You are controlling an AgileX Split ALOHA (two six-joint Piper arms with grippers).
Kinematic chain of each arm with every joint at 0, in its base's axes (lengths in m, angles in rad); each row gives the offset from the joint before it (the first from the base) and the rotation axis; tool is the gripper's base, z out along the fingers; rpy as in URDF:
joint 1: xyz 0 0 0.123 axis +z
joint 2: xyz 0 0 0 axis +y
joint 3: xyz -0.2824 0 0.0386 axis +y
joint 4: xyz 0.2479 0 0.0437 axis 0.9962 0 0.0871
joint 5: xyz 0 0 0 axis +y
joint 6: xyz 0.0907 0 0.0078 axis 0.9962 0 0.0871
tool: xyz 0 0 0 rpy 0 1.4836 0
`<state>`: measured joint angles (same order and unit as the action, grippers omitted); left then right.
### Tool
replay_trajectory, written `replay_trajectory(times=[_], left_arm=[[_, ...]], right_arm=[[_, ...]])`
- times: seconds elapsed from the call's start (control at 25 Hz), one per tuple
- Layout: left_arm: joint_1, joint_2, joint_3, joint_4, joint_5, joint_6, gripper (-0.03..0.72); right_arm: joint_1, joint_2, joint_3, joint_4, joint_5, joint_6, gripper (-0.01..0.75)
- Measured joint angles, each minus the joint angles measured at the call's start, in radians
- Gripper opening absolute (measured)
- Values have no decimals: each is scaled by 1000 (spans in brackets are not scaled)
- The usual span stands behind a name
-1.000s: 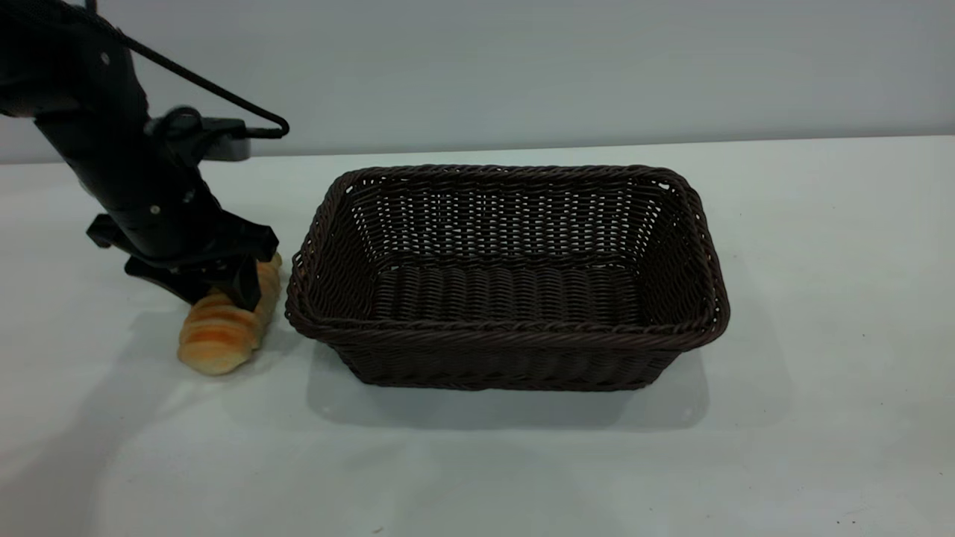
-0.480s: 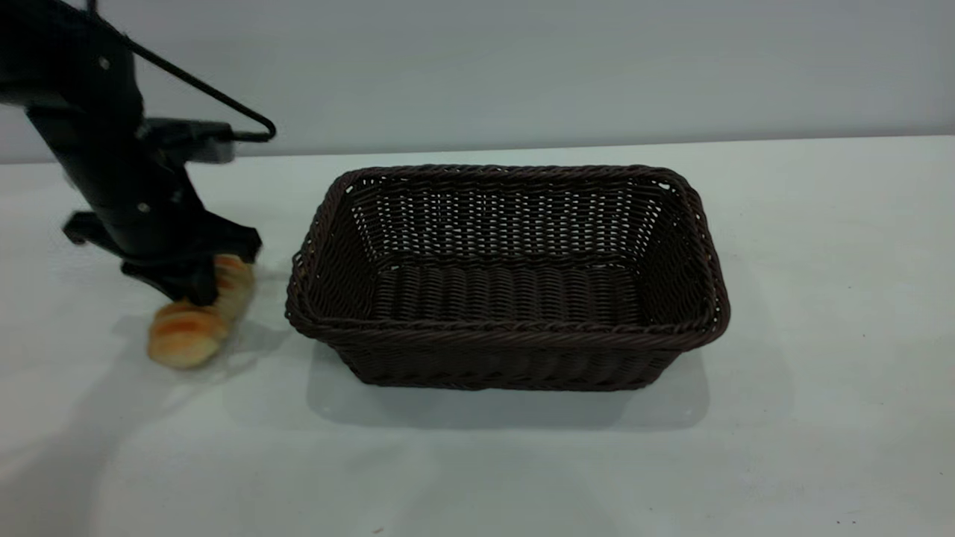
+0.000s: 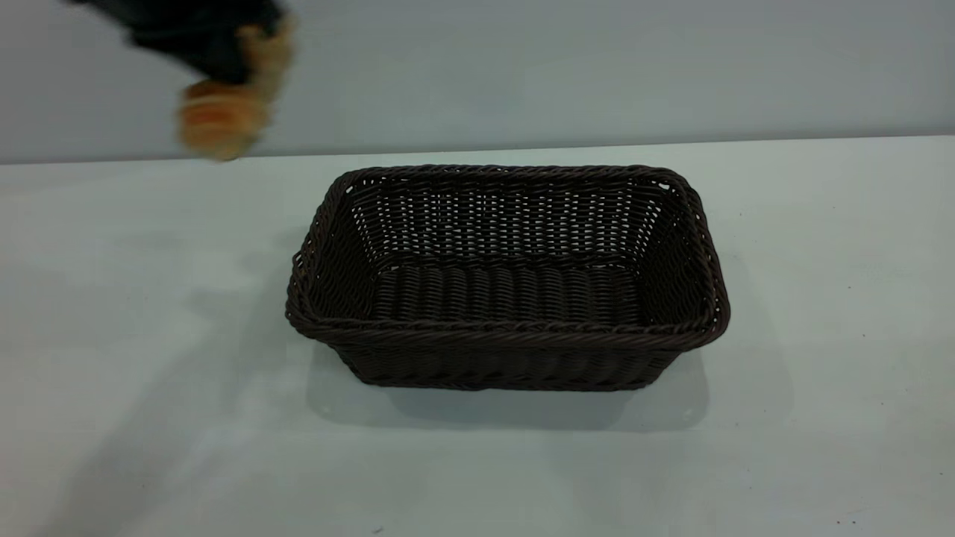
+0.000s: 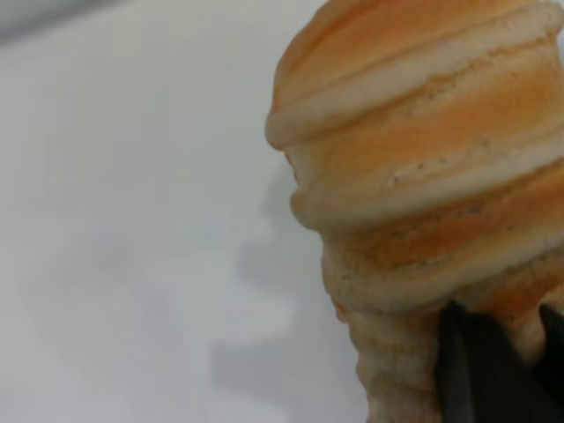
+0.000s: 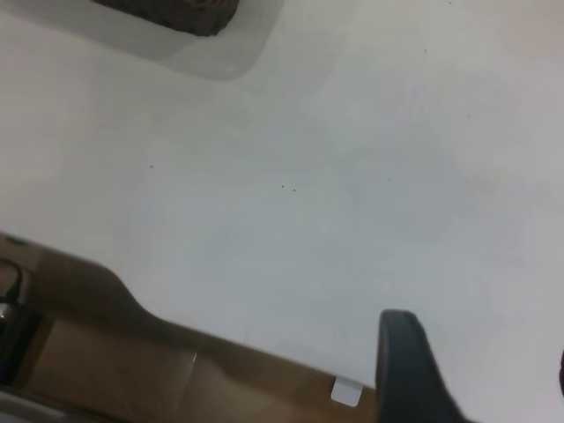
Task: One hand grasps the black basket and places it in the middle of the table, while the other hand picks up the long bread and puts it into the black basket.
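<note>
Golden long bread is hanging clamped in our left gripper's fingers (right fingers unclear), needing carrying over the black basket.

The large rectangular dark brown-black woven wicker basket, with flared openwork sides and a braided rim, stands upright and empty near the middle of the wide plain white tabletop (a few tiny dark specks dot the surface). The small oblong golden-orange bread roll, ridged with pale cream crosswise stripes, hangs high above the table's far left, well apart from the basket, pinched by a black finger.
</note>
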<state>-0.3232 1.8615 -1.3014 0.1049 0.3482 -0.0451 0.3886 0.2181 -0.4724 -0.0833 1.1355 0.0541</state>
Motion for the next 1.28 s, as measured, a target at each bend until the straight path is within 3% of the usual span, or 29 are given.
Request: replay_trajectory(times=[0.24, 0.36, 0.6, 0.68, 0.84, 1.0, 1.12, 1.28], left_arm=[[-215, 91, 0, 1, -160, 21, 64], [-254, 193, 0, 1, -225, 29, 64], [-267, 305, 0, 8, -266, 45, 97], [-267, 307, 0, 8, -269, 45, 163], [-269, 289, 0, 8, -258, 45, 407], [-269, 223, -2, 18, -117, 45, 609], [-267, 121, -2, 46, -15, 45, 658], [-267, -78, -2, 61, 122, 45, 651]], right_arm=[[0, 0, 0, -1, -2, 0, 425], [0, 0, 0, -1, -2, 0, 425], [0, -1, 0, -1, -2, 0, 425], [0, -20, 0, -1, -2, 0, 425], [0, -131, 0, -1, -2, 0, 425], [0, -232, 0, -2, -1, 0, 425], [0, -235, 0, -3, 2, 0, 425], [0, -235, 0, -4, 2, 0, 425]])
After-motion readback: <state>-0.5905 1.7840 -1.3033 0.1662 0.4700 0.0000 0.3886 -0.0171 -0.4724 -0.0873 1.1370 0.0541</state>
